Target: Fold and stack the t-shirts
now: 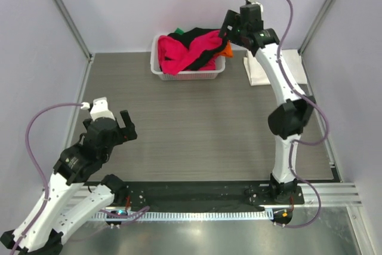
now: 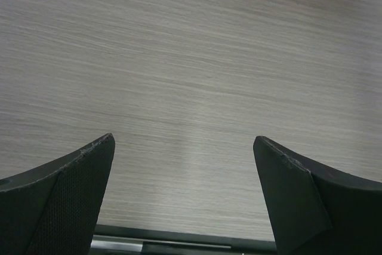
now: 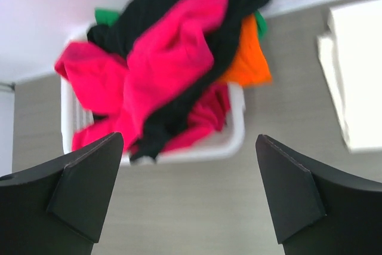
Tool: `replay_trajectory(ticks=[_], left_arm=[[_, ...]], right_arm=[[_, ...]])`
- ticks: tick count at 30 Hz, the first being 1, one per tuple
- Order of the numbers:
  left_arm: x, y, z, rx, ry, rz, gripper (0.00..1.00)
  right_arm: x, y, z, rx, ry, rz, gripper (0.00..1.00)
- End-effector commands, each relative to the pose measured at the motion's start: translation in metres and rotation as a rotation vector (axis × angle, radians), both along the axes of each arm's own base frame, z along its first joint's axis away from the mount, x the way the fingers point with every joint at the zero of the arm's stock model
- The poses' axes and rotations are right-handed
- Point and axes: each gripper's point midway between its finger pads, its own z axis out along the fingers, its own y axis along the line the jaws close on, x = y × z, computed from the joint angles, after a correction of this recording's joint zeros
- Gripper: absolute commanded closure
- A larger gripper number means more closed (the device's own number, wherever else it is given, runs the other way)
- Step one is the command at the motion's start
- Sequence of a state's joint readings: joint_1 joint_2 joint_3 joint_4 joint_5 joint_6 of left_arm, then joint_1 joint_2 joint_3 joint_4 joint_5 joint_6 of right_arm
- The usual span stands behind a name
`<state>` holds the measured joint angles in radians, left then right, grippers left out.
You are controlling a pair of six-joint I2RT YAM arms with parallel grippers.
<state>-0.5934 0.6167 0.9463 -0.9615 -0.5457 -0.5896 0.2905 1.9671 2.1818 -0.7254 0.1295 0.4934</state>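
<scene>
Top external view is showing a white slotted basket [image 1: 156,58] sitting at the far edge of the surface [image 1: 197,123], a little left of centre and close to the back wall. A heap of t-shirts is spilling out of it. A pinkish-red t-shirt [image 1: 179,52] is lying on top and drooping over the front rim. A black t-shirt [image 1: 200,33] is winding across and through it. An orange t-shirt [image 1: 225,49] is poking out at the basket's right end, and a scrap of a green t-shirt [image 1: 178,30] is peeking out at the back. A white t-shirt [image 1: 295,67], folded into a flat rectangle, is lying on the surface to the right of the basket. It is apart from the basket, and the right arm is partly hiding it.

The right hand [image 1: 227,28] is hovering above the right end of the basket and pointing down at the heap. Right wrist view is showing its jaws standing wide apart, gripping nothing and touching no cloth.

The left hand [image 1: 126,126] is hanging over the near left part of the surface, well apart from the basket. Left wrist view is showing its two fingers spread wide and holding nothing. The wood-grain surface is lying beneath them, and a sliver of the basket is showing at the top right corner.
</scene>
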Motion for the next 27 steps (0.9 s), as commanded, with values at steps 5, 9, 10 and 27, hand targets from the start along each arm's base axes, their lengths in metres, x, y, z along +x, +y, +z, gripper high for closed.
replay_trajectory(ticks=[5,9,10,27], left_arm=[[-0.008,0.019,0.011,-0.053,-0.108,0.079,0.00],[-0.013,0.022,0.015,-0.080,-0.144,0.081,0.00],[-0.014,0.023,0.016,-0.084,-0.149,0.081,0.00],[-0.015,0.023,0.017,-0.090,-0.151,0.079,0.00]], right_arm=[[0.091,0.014,-0.002,0.013,-0.159,0.002,0.06],[0.118,0.018,-0.011,0.029,-0.242,0.010,0.14],[0.125,0.021,-0.011,0.036,-0.265,0.016,0.16],[0.139,0.052,-0.046,0.094,-0.255,0.078,0.39]])
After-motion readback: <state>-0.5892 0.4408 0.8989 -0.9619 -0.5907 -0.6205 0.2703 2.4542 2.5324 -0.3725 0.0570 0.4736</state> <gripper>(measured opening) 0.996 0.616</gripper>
